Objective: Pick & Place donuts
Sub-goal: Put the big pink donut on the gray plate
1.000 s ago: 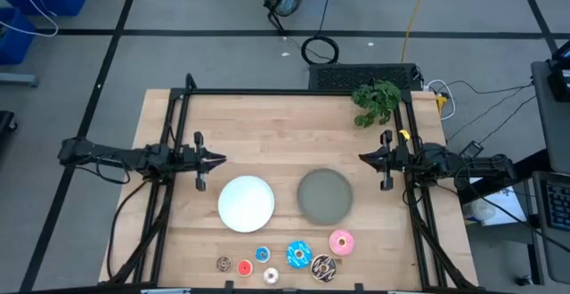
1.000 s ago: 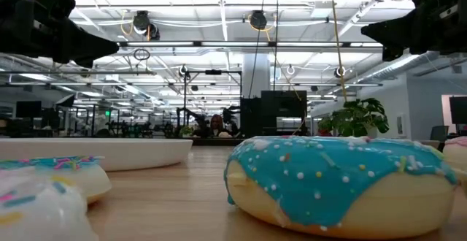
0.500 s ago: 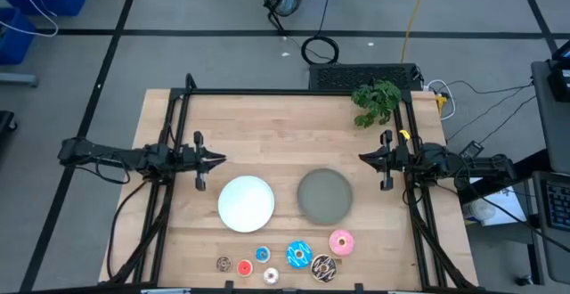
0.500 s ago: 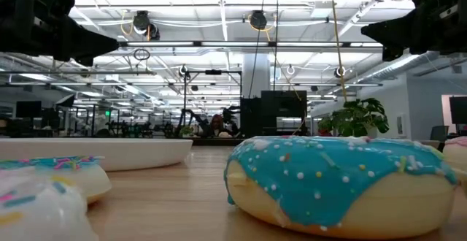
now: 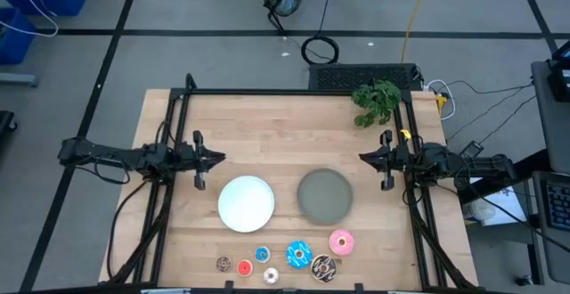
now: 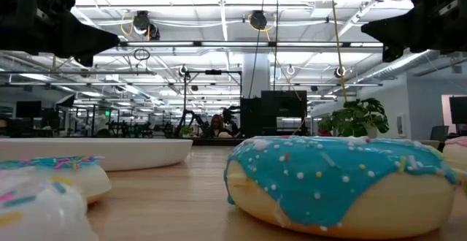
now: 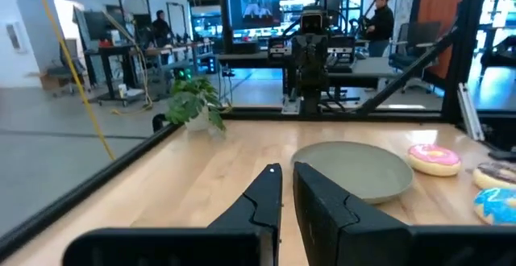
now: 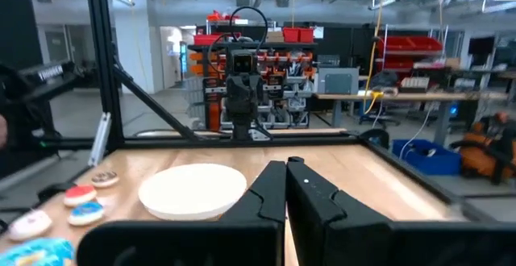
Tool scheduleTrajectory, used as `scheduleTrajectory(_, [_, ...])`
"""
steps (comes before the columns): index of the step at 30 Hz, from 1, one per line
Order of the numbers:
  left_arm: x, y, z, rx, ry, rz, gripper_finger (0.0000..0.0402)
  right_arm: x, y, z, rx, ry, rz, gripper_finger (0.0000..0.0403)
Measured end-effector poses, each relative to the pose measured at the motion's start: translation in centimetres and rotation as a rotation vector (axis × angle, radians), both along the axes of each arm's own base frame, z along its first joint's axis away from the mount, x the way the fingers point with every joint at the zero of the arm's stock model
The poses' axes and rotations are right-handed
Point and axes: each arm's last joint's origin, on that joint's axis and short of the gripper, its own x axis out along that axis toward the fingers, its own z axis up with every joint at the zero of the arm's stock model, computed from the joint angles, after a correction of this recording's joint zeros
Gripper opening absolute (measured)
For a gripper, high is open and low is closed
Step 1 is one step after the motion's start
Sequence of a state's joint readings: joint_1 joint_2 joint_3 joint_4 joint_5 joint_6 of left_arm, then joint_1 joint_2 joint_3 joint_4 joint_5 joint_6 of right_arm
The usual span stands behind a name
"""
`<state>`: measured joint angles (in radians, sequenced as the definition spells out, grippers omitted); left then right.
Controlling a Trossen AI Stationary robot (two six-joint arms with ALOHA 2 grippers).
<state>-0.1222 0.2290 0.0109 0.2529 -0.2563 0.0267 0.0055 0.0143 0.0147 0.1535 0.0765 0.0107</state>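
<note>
Along the near edge of the pale wooden desk point(image 5: 267, 129) lie a plain pink donut point(image 5: 341, 241), a sky-blue donut with white sprinkles point(image 5: 297, 255), a dark brown speckled donut point(image 5: 322, 268), tiny brown point(image 5: 223, 263), red-orange point(image 5: 244, 267), blue point(image 5: 262, 255) and whitish rings point(image 5: 271, 275). Mid-desk sit a white round plate point(image 5: 246, 203) and a grey round plate point(image 5: 324, 196); green leaves point(image 5: 377, 101) mark the far right corner.

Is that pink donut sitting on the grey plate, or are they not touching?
Apart. In the high view, bare wood shows between the pink donut and the grey plate; the donut lies on the table, nearer the front edge.
</note>
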Motion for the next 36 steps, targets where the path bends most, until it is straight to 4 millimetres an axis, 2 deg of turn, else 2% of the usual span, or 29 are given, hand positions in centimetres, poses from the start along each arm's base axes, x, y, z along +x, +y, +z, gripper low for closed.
scheduleTrajectory(9, [0.0, 0.2, 0.0, 0.1, 0.02, 0.068, 0.0042, 0.0, 0.0, -0.2, 0.193, 0.002, 0.026, 0.0])
scheduleTrajectory(14, [0.0, 0.2, 0.1, 0.077, -0.001, 0.071, 0.0042, 0.0, 0.0, 0.0, 0.21, -0.015, 0.03, 0.0])
scheduleTrajectory(19, [0.0, 0.2, -0.2, 0.052, 0.034, 0.07, 0.0042, 0.0, 0.0, -0.1, 0.15, 0.005, 0.021, 0.0])
scheduleTrajectory(24, [-0.1, 0.4, 0.3, 0.16, 0.003, 0.117, 0.0042, 0.1, 0.0, -0.6, 0.029, 0.056, 0.004, 0.0])
scheduleTrajectory(27, [-0.1, 0.4, 0.3, 0.196, 0.006, 0.128, 0.0042, 0.1, 0.0, -0.8, 0.025, 0.077, 0.003, 0.0])
scheduleTrajectory(36, [-0.1, 0.5, 0.3, 0.218, 0.011, 0.133, 0.0042, -0.1, 0.0, 0.4, -0.021, -0.042, -0.006, 0.0])
